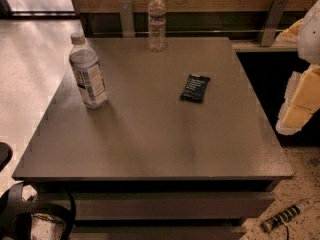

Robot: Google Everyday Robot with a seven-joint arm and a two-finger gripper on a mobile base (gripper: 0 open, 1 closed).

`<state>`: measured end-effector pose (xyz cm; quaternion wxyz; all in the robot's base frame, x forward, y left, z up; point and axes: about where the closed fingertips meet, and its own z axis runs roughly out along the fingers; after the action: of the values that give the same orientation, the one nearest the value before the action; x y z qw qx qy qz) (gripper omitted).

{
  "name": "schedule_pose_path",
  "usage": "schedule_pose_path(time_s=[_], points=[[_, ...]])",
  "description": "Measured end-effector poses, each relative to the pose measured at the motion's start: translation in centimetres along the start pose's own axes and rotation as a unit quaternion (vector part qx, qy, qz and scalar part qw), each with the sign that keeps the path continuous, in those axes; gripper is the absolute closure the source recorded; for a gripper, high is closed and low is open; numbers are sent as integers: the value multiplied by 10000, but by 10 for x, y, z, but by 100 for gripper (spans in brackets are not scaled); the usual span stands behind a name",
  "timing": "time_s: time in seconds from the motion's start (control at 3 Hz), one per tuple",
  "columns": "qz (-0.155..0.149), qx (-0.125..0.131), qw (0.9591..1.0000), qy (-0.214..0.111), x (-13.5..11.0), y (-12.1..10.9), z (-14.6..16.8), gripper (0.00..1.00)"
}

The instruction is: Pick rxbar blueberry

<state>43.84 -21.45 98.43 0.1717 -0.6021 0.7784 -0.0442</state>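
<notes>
One light, flat bar, the rxbar blueberry [195,87], lies on the grey table [150,144] right of centre, well apart from the near water bottle [88,74] and the far water bottle [157,21]. Its wrapper looks slick, so I'd pinch across the narrow width. Nothing blocks the approach. What I take for the gripper [299,104] hangs beyond the table's right edge. It is wide open.

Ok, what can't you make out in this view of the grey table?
Camera view:
1. Pale yellow-and-white gripper, right of the grey square table: cut off by the right edge.
2. Flat dark navy rxbar blueberry: its pale text is too small to read.
3. Nearer clear plastic water bottle: label print too small.
4. Black curved object, bottom left: cut off by the edge, unidentifiable.
</notes>
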Motion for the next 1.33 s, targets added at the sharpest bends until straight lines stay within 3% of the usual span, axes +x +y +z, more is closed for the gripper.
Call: schedule_pose_path(time_s=[0.67,1.0,1.33], points=[[-1,28,9999,-151,-3,-9,2,0],[35,93,9983,-570,-5,-32,10,0],[180,59,9823,-1864,-14,-67,48,0]])
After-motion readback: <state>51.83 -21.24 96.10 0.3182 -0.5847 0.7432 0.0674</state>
